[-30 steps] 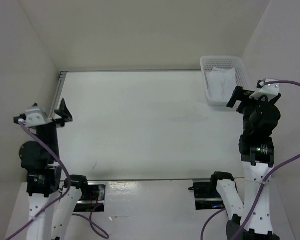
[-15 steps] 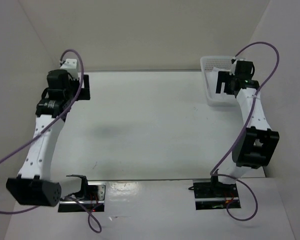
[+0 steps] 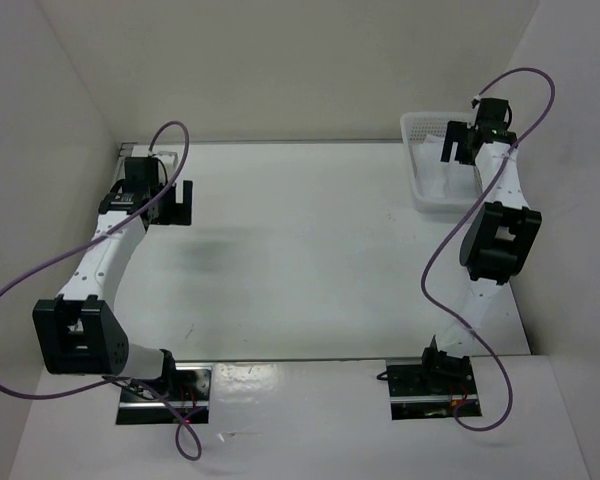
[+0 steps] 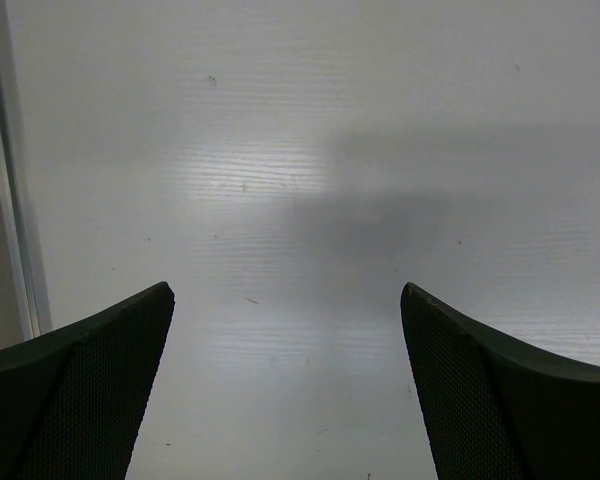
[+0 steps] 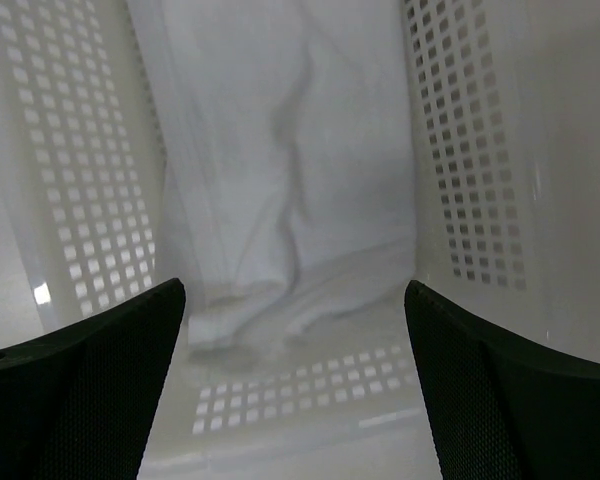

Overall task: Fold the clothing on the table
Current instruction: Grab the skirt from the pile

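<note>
The clothing (image 5: pixel 290 180) lies inside the basket (image 5: pixel 80 150), bunched along the basket floor and up against one end wall, with a long crease running down its middle. The basket (image 3: pixel 412 150) stands at the far right corner of the table (image 3: pixel 300 260), and part of the clothing (image 3: pixel 442 182) shows white inside it in the top view. The right gripper (image 3: pixel 458 155) hangs over the open top of the basket, pointing down into it. In the right wrist view the right gripper (image 5: pixel 292 287) has its jaws spread wide apart, with the fabric framed between the two fingers and nothing clamped; no contact between the fingers and the fabric is visible. The left gripper (image 3: pixel 172 210) is at the far left side of the table, near the metal rail (image 3: pixel 115 190) along that edge. In the left wrist view the left gripper (image 4: pixel 285 290) also stands with its jaws fully apart and holds nothing; below it is bare tabletop (image 4: pixel 280 150), with the rail (image 4: pixel 10 200) at the left border of that view.
</note>
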{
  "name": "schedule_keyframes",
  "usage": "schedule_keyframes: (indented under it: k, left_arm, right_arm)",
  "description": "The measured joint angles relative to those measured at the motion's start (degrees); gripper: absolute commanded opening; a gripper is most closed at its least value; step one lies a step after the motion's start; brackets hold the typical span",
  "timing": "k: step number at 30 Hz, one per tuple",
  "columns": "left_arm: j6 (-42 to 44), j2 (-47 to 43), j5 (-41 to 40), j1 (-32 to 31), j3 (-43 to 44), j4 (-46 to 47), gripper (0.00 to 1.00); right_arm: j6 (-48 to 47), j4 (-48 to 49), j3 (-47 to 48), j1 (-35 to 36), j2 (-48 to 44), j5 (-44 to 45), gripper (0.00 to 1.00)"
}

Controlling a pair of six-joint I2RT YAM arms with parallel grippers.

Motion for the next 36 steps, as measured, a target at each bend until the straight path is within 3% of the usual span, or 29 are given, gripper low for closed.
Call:
schedule_keyframes:
  k: [8, 15, 19, 22, 23, 26, 27, 29, 36]
  left_arm:
    - [0.02, -3.30, -0.68, 0.11, -0.72, 2.56, 1.00]
    - [0.02, -2.25, -1.44, 0.15, -1.53, 2.67, 1.00]
    - [0.00, -2.10, -1.66, 0.15, -1.55, 2.69, 1.00]
    - [0.02, -2.10, -1.66, 0.15, -1.55, 2.71, 1.00]
    - [0.02, -2.10, -1.66, 0.15, -1.55, 2.71, 1.00]
    - [0.02, -2.10, -1.66, 0.15, -1.55, 2.71, 1.00]
    - [0.02, -2.10, -1.66, 0.15, -1.55, 2.71, 1.00]
    - [0.02, -2.10, -1.66, 0.15, -1.55, 2.71, 1.00]
    - [0.00, -2.10, -1.64, 0.15, -1.55, 2.71, 1.00]
  right_arm:
    - [0.92, -1.44, 14.82, 0.28, 16.41, 0.55, 0.95]
    - [0.87, -3.87, 17.31, 2.99, 22.95, 3.96, 0.95]
    - [-0.26, -4.87, 17.57, 6.25, 24.65, 6.86, 0.86]
    - [-0.87, -5.03, 17.49, 7.52, 24.72, 8.04, 0.67]
    - [-1.18, -5.01, 17.42, 7.91, 24.72, 8.41, 0.52]
    - [-1.92, -4.92, 16.55, 8.50, 24.72, 9.33, 0.27]
    - [-2.16, -4.98, 16.11, 8.52, 24.72, 9.64, 0.13]
    - [-2.62, -4.55, 14.82, 8.46, 24.70, 10.36, 0.01]
    - [-3.82, -1.90, 7.78, 8.02, 19.91, 11.63, 0.01]
